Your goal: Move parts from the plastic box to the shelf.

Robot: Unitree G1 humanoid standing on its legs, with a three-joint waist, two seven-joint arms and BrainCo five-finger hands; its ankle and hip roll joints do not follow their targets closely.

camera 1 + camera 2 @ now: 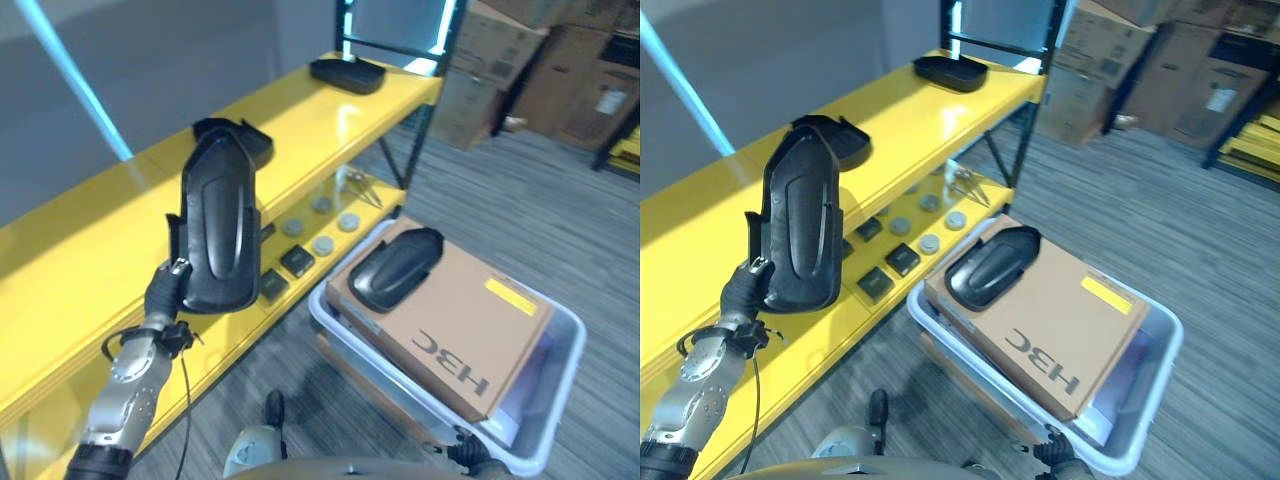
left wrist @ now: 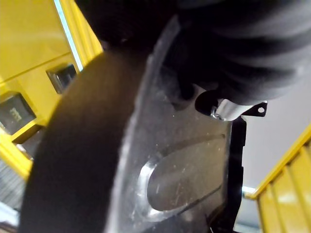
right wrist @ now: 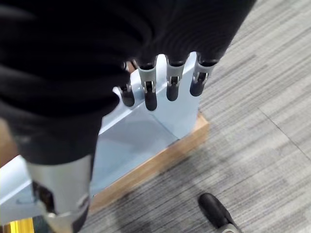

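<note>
My left hand (image 1: 166, 289) is shut on the lower end of a long black plastic part (image 1: 218, 225), which it holds upright over the yellow shelf (image 1: 90, 250). Up close, the same part (image 2: 160, 160) shows past the hand's dark cover. Another black part (image 1: 395, 268) lies on a cardboard box (image 1: 470, 320) inside the pale plastic box (image 1: 560, 380). Two more black parts rest on the shelf top, one just behind the held part (image 1: 252, 138) and one at the far end (image 1: 348, 73). My right hand (image 3: 150, 85) hangs open beside the plastic box's corner (image 3: 160, 121).
Small black blocks (image 1: 297, 260) and grey discs (image 1: 322, 243) sit on the shelf's lower tier. The shelf's dark upright post (image 1: 425, 130) stands beyond the plastic box. A wooden base (image 3: 155, 165) lies under the box. Cardboard cartons (image 1: 560, 70) are stacked at the back right.
</note>
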